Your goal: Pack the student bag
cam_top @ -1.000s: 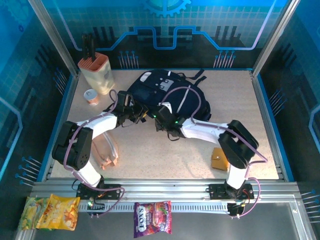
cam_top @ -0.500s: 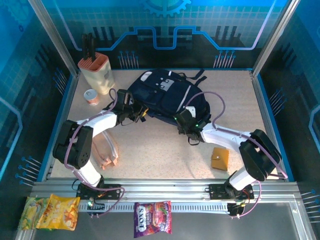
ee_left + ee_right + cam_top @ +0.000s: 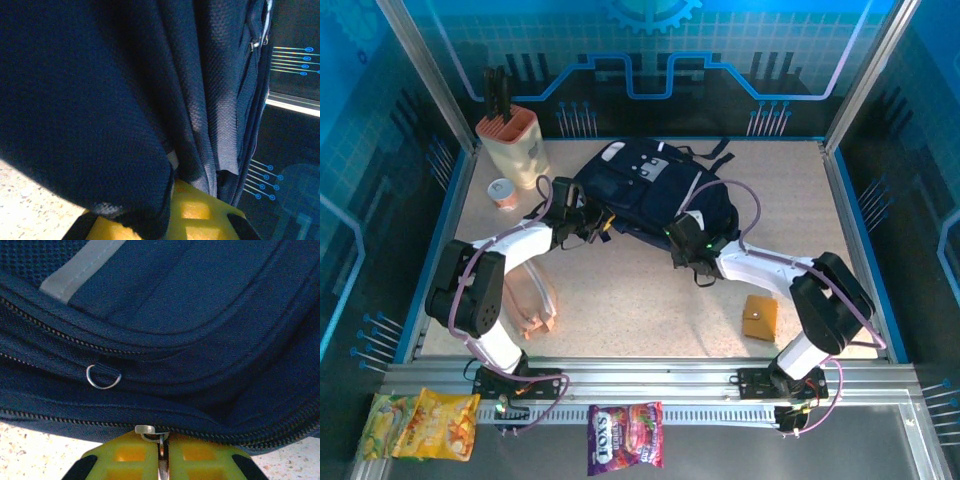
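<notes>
**Top external.** One student bag (image 3: 655, 190) is noted, lying flat on the desk (image 3: 620, 310), between the two grippers and just beyond both. The left gripper (image 3: 590, 222) is set against the bag's left edge, the right gripper (image 3: 682, 242) against its near edge. One knife block (image 3: 515, 148) and one small tub (image 3: 502, 192) stand beyond and to the left of the left gripper. One pink pouch (image 3: 535, 300) lies nearer than that gripper. One tan pouch (image 3: 758, 317) lies nearer than the right gripper and to its right. Two yellow snack packets (image 3: 418, 425) and one purple packet (image 3: 625, 436) lie on the metal rail, much nearer than both grippers. The desk is speckled beige and is walled in by blue printed panels.

**Left wrist.** The left gripper (image 3: 150, 222) is seen pinched together on a fold of the bag's navy cloth (image 3: 100, 100). Two yellow fingers show beneath it. A bare strip of desk is visible to the left.

**Right wrist.** The right gripper (image 3: 161, 446) is seen clamped on one zip pull (image 3: 146, 429) at the bag's lower zip. One metal D-ring (image 3: 103, 376) and one grey stripe (image 3: 82, 267) lie beyond it.
</notes>
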`<state>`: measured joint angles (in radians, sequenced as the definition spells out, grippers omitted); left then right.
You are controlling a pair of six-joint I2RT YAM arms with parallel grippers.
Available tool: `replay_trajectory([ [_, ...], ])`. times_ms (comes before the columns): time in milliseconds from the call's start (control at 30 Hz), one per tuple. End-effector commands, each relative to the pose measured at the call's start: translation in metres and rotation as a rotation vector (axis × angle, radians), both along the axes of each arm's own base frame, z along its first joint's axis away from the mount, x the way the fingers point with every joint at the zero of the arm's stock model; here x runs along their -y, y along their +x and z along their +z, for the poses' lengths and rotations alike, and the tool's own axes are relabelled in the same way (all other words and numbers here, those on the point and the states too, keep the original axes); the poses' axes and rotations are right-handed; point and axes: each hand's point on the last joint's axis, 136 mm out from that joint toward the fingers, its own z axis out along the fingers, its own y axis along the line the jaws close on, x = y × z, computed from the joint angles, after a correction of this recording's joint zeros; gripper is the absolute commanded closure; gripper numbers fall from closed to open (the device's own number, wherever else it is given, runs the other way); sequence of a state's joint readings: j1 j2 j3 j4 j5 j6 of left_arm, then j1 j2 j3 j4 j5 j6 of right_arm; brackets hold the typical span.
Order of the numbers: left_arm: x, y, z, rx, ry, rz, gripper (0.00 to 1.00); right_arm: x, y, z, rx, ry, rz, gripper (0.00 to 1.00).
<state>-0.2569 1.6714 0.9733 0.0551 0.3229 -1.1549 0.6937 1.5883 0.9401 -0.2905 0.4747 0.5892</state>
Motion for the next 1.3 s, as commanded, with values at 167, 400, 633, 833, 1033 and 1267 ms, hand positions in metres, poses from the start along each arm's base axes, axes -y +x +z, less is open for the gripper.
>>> replay_trajectory([
  [167, 0.008, 0.020, 0.022, 0.095, -0.008, -0.075, 1.00, 0.087, -0.013, -0.010, -0.013, 0.005, -0.188, 0.89],
  [400, 0.027, 0.039, 0.003, 0.087, 0.022, -0.206, 0.97, 0.048, -0.031, -0.002, -0.052, 0.147, 0.006, 0.98],
  [633, 0.028, 0.084, -0.005, 0.116, 0.143, -0.255, 0.78, -0.036, -0.049, -0.006, -0.110, 0.281, 0.237, 1.00],
  [833, -0.013, 0.091, -0.010, 0.073, 0.239, -0.132, 0.57, -0.116, -0.028, 0.000, -0.147, 0.373, 0.326, 1.00],
  [1033, -0.034, 0.049, -0.007, 0.025, 0.251, -0.124, 0.44, -0.169, -0.006, 0.004, -0.201, 0.456, 0.370, 1.00],
  [1267, -0.019, 0.008, -0.004, -0.008, 0.094, -0.151, 0.41, -0.190, 0.002, 0.013, -0.212, 0.495, 0.420, 1.00],
])
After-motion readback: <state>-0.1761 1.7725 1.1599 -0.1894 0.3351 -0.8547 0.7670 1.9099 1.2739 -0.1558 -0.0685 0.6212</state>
